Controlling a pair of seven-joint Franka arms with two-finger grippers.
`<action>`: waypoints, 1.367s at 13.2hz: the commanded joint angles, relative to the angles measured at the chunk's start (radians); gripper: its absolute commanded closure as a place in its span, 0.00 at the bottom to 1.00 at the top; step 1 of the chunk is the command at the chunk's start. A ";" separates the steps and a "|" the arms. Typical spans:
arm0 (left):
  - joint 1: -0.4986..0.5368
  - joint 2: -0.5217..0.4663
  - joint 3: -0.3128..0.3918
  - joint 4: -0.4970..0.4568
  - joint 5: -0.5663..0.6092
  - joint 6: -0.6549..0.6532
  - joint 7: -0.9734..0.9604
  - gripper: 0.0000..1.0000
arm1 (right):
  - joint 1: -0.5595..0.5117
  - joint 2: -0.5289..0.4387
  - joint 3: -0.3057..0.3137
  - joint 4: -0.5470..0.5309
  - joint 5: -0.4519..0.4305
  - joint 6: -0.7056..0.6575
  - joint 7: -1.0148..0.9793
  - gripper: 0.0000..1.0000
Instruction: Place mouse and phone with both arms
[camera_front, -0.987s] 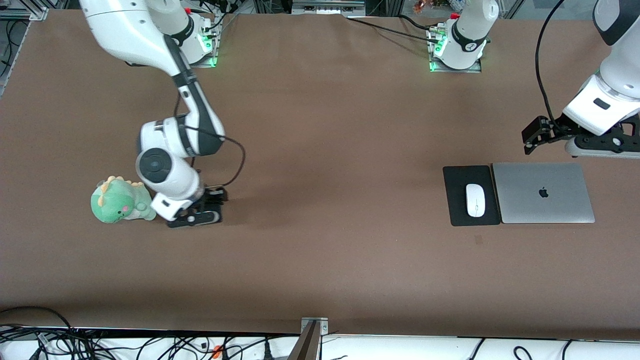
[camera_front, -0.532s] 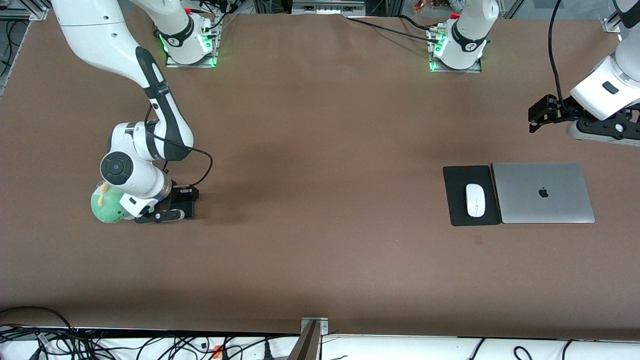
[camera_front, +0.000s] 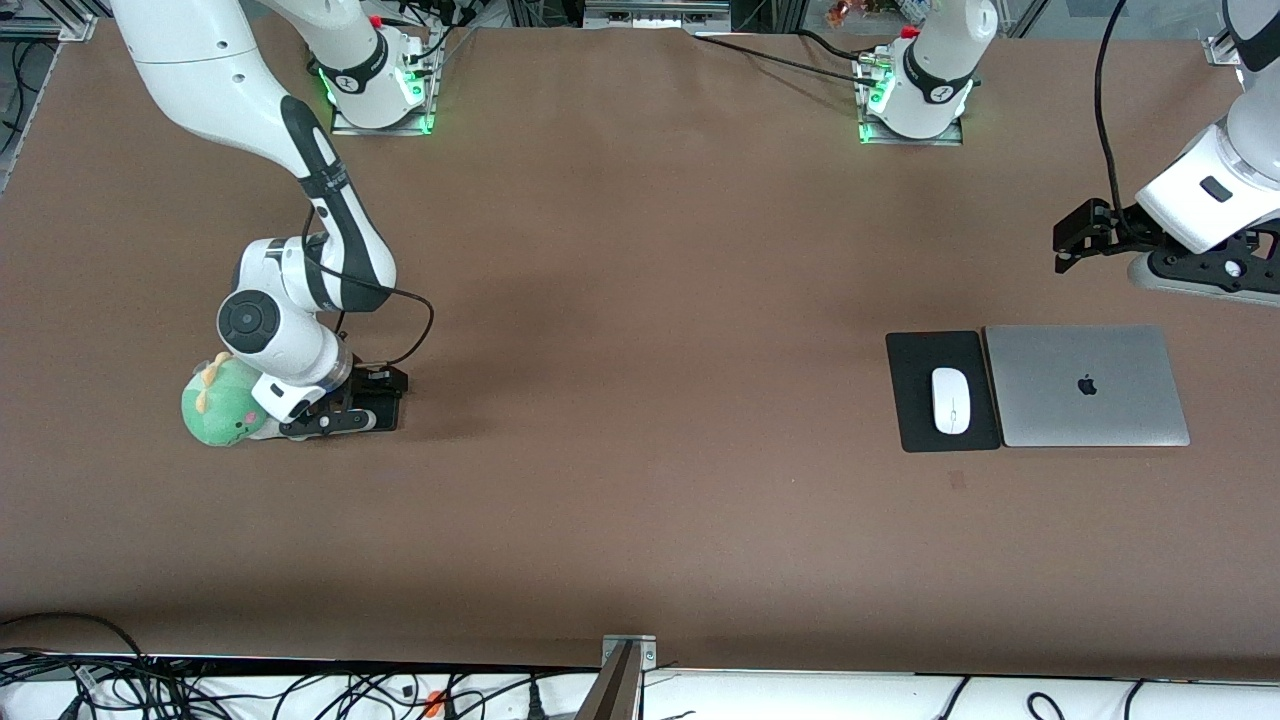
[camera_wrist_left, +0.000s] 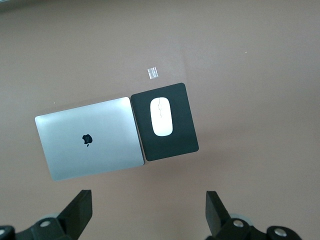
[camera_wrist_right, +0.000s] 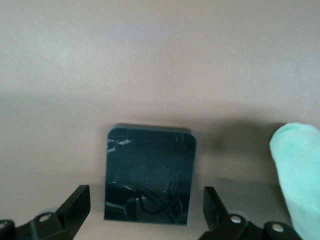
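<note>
The white mouse (camera_front: 951, 400) lies on a black mouse pad (camera_front: 915, 425) toward the left arm's end of the table; it also shows in the left wrist view (camera_wrist_left: 161, 116). The black phone (camera_wrist_right: 149, 175) lies flat on the table beside a green plush. My right gripper (camera_front: 335, 424) hangs low over it, open, with the fingers (camera_wrist_right: 75, 207) on either side of the phone and not touching it. In the front view the phone is mostly hidden under this hand. My left gripper (camera_front: 1205, 283) is open and empty in the air, over bare table beside the laptop.
A closed silver laptop (camera_front: 1085, 385) lies against the mouse pad. A green plush dinosaur (camera_front: 215, 410) sits right beside the right hand and shows in the right wrist view (camera_wrist_right: 297, 170). A small tape mark (camera_front: 958, 480) is on the table nearer the front camera than the pad.
My right arm swung its gripper toward the plush dinosaur, then eased back slightly. My left arm kept its hand nearly still in the air near the laptop.
</note>
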 joint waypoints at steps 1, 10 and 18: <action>-0.001 0.016 -0.001 0.037 -0.014 -0.023 0.019 0.00 | -0.006 -0.086 0.014 0.002 0.017 -0.018 0.003 0.00; 0.006 0.027 -0.001 0.046 -0.014 -0.026 0.021 0.00 | -0.007 -0.325 -0.021 0.276 0.040 -0.631 0.054 0.00; 0.006 0.027 -0.001 0.048 -0.014 -0.026 0.021 0.00 | -0.009 -0.522 -0.031 0.270 -0.046 -0.884 0.036 0.00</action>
